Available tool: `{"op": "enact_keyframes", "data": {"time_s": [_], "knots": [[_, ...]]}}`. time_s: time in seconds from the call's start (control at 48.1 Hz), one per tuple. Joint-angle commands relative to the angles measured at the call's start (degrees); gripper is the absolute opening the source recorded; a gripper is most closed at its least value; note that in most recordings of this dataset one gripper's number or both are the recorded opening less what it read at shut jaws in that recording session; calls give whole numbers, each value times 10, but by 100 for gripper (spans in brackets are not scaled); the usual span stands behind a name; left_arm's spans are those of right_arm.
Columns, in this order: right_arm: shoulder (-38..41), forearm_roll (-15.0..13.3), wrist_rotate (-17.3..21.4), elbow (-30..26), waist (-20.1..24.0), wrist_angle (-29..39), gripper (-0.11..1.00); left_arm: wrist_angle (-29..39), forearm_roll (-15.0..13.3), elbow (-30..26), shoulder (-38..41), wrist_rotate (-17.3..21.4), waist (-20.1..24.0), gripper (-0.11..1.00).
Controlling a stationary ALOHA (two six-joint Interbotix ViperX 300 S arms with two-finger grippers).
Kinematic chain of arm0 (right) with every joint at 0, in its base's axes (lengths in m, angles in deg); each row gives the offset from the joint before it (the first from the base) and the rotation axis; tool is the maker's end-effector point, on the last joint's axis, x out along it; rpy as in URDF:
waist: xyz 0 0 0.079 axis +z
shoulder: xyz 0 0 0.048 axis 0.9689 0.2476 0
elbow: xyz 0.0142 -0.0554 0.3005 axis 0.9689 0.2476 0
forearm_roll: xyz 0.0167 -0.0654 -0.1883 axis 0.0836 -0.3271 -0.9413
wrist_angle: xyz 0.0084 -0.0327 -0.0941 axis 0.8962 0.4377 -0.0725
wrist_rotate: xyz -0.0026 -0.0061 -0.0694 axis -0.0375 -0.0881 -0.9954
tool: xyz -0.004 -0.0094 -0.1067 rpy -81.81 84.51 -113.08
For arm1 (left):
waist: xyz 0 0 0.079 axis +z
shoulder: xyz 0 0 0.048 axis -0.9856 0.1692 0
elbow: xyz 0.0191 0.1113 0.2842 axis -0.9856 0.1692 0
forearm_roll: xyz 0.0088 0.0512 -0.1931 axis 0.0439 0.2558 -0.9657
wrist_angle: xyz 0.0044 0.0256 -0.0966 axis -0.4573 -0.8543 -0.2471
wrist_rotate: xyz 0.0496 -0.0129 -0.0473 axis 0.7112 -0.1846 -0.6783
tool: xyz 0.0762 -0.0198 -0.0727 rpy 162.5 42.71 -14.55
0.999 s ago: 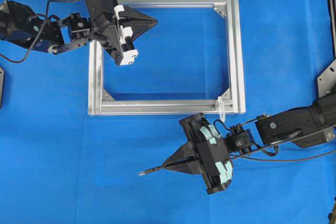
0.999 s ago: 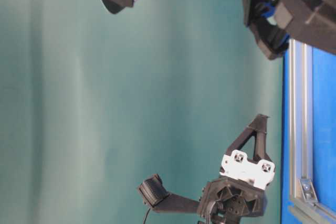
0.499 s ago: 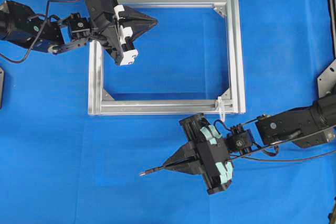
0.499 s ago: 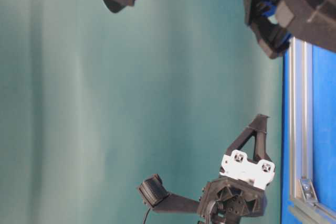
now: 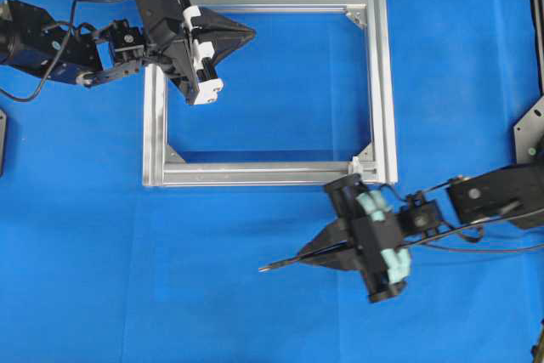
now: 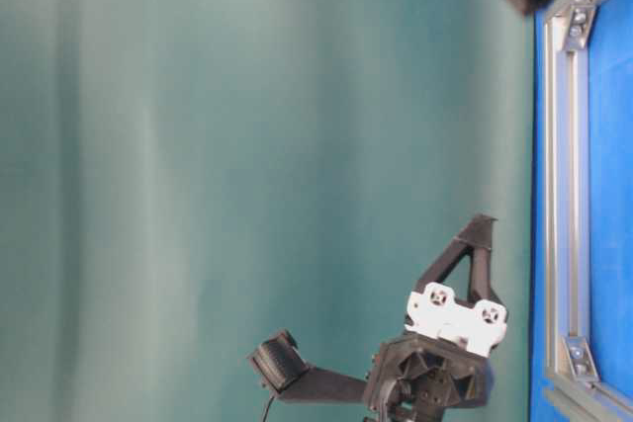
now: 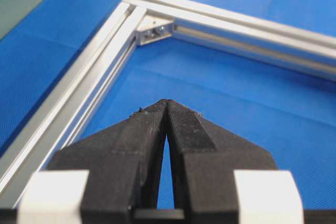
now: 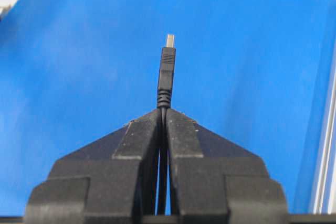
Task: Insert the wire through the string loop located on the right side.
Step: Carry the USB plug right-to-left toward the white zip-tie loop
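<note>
Wire: held in the right gripper, plug end sticking out past the fingertips. In the right wrist view the black plug with its small metal tip stands straight out from the pinch, over bare blue. In the overhead view the tip points toward the left of the picture, below the frame and apart from it. The rest of the thin cable trails back past the gripper body toward the right arm.

String loop: cannot make it out for certain. The lower right corner of the aluminium frame is partly covered by the right gripper's body, and only a small white fleck shows at that corner beside the bracket.

Surroundings: rectangular silver frame lying flat on the blue table cover, corner brackets bolted inside its corners. The plug points away from the frame's right side, with the gripper's own body between the tip and that corner.

Right gripper: jaws pinched narrow on the wire, fingers nearly meeting with the cable between them.

Left gripper: jaws closed together, tips touching, nothing between them. It hangs over the upper left part of the frame, pointing toward the frame's inside; the table-level view shows it raised clear of the frame.
</note>
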Motion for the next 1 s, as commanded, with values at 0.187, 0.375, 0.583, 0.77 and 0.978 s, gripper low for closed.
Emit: {"op": "enact_keyframes", "data": {"time_s": [0.187, 0.375, 0.583, 0.77, 0.978], "knots": [[-113, 24, 1, 112, 13, -14, -4, -3, 2, -5, -21, -2, -1, 0], [-205, 32, 1, 198, 14, -12, -4, -3, 2, -8, -20, -2, -2, 0], [-314, 32, 1, 266, 14, 24, -4, -3, 2, -10, -20, -3, -1, 0], [-387, 37, 1, 296, 12, 81, -4, -3, 2, -9, -22, -3, -1, 0], [-398, 37, 1, 305, 6, 94, -4, -3, 2, -10, -23, -3, -1, 0]]}}
